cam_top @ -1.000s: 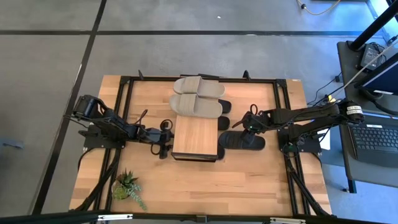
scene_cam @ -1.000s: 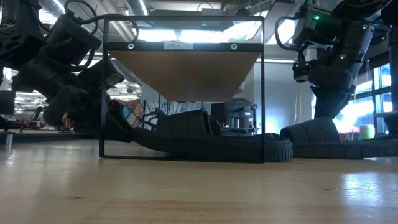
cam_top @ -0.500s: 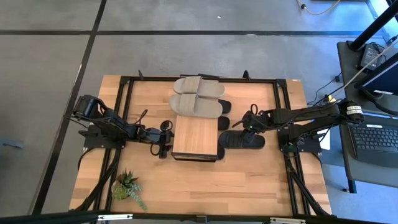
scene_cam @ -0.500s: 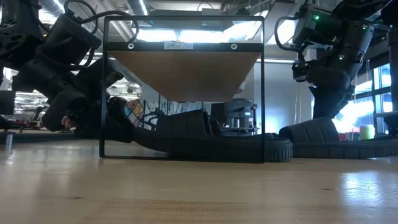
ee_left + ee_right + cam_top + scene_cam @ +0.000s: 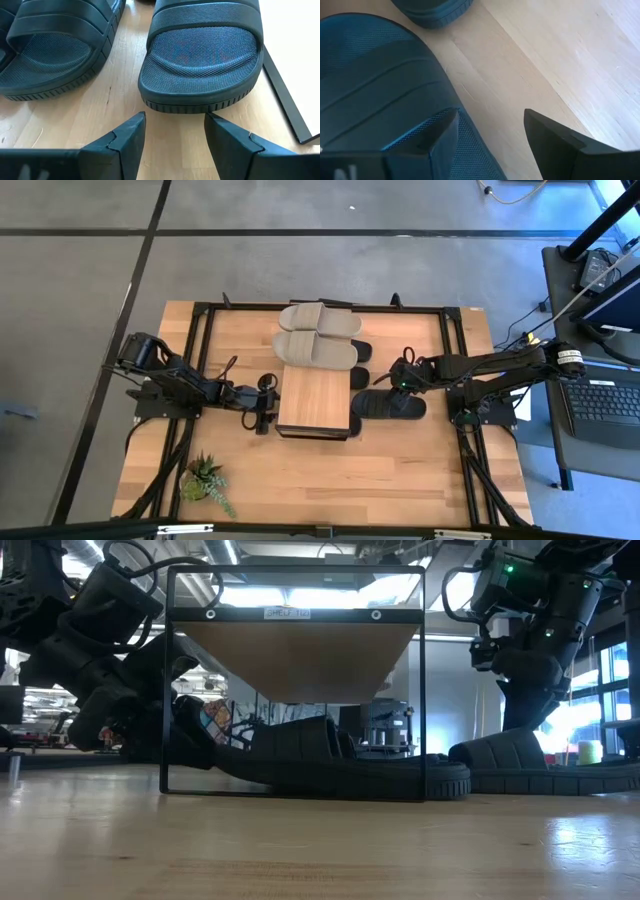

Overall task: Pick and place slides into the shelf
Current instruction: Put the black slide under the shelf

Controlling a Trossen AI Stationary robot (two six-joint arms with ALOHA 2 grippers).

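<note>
Material: light butcher-block wood bench (image 5: 400,470) inside a black metal frame, carrying all items.
Shelf: low rack with a light wood plank top on a dark wire base (image 5: 316,401), at bench centre.
Beige slides: two beige-grey wide-strap slides (image 5: 318,335), side by side on the far end of the shelf top.
Slides under shelf: matte black textured slides (image 5: 330,765) lie on the bench beneath the plank; the left wrist view shows two, one of them (image 5: 202,55) directly ahead of the fingertips, not touching.
Left pincer: (image 5: 262,402) low at the left side of the shelf, fingers spread wide, holding nothing.
Right slide: matte black slide (image 5: 392,406) on the bench just right of the shelf.
Right pincer: (image 5: 397,379) directly above this slide's strap, fingers wide; one finger (image 5: 427,137) overlaps the strap in the wrist view; contact cannot be told.
Plant: small green potted plant (image 5: 204,480) at the near left of the bench.
Change: the left pincer sits at the same height as a second earlier in the low view; slides and right arm unchanged.
</note>
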